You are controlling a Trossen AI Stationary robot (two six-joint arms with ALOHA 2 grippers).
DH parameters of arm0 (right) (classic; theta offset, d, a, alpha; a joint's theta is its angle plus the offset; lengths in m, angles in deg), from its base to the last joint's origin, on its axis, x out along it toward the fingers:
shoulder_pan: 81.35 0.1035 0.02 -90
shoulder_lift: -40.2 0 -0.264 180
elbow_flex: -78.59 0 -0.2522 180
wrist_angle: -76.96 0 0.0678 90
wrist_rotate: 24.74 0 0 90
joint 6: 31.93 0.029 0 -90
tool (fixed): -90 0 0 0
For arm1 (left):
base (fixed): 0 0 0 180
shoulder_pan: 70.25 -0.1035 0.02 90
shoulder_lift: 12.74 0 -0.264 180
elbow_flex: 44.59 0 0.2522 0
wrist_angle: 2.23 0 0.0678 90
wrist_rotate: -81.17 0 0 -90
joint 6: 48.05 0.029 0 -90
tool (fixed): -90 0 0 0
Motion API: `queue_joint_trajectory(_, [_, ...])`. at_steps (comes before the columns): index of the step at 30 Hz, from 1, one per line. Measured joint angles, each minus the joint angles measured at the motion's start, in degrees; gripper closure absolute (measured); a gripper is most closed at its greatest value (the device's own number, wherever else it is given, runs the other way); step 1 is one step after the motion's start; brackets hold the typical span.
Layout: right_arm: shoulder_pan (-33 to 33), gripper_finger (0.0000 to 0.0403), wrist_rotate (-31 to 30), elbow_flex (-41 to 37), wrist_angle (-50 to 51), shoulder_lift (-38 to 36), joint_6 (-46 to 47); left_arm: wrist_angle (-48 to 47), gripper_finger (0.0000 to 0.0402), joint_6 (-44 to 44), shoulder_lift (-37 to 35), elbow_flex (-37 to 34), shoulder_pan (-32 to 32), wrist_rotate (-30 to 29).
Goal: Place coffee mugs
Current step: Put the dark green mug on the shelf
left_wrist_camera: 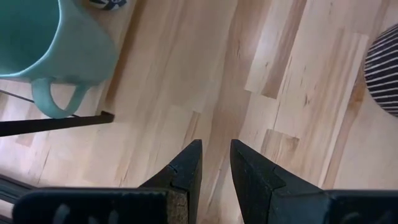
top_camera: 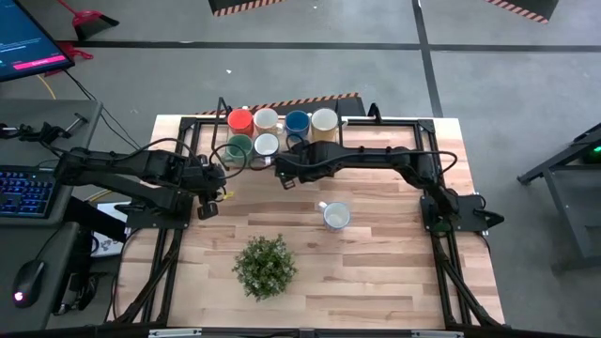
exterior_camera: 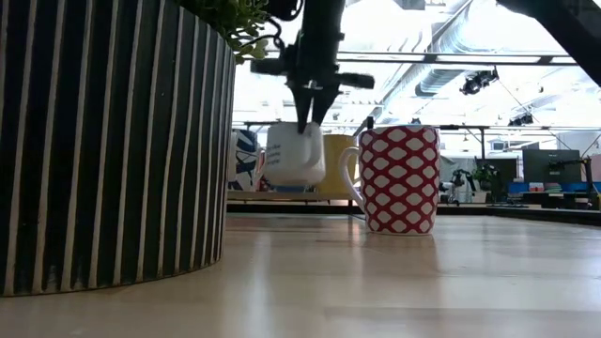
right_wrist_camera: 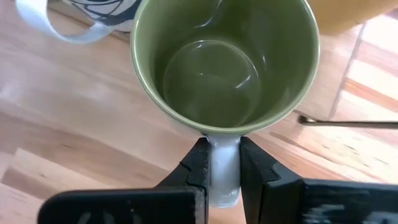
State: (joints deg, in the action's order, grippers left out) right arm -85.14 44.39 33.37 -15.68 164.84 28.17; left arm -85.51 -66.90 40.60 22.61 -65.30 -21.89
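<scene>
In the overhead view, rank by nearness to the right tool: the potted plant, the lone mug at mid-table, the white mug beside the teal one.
From the right tool:
1. White mug, back cluster.
2. Lone mug, mid-table.
3. Potted plant, front.

A grey floor [top_camera: 526, 94] with dark seams surrounds the light wood tabletop [top_camera: 376, 272]. Left of it, a keyboard [top_camera: 23, 192], a mouse [top_camera: 28, 279] and a monitor [top_camera: 33, 47] sit on a desk. Striped tape [top_camera: 246, 6] marks the far floor. Overhead, ducts [exterior_camera: 460, 47] cross a bright ceiling.
</scene>
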Motion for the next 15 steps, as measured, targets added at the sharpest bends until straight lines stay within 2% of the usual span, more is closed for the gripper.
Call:
queue_joint_trajectory(5, [-0.44,0.038,0.03,0.01,-4.11,1.4,-0.92,-0.1,0.0328,0.04,-0.02,0.01,0.0,0.0])
queue_joint_trajectory(15, [-2.19,0.038,-0.99,0.01,-4.7,1.91,-2.12,-0.11,0.0328,0.52,-0.02,0.01,0.0,0.02])
